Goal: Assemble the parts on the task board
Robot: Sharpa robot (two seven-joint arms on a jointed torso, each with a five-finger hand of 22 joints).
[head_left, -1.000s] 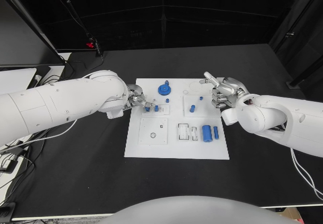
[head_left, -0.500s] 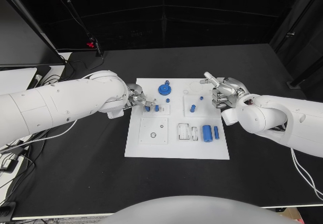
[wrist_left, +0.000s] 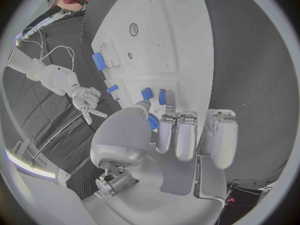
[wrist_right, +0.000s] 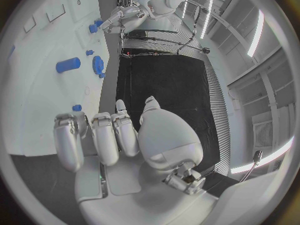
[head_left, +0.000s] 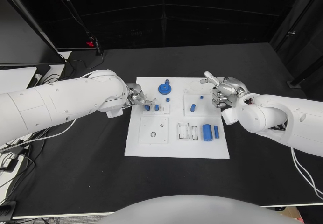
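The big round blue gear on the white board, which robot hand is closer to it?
The left hand. It sits just beside the blue gear, at the board's left edge. The right hand is farther off, hovering over the board's opposite edge.

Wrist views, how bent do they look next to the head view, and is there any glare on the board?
Left wrist view: fisheye, the task board bows into a curve behind the left hand. Right wrist view: same bending, with ceiling light strips at the rim. Head view: the board's edges stay straight; evenly lit white with no hot spot, the blue parts sharp.
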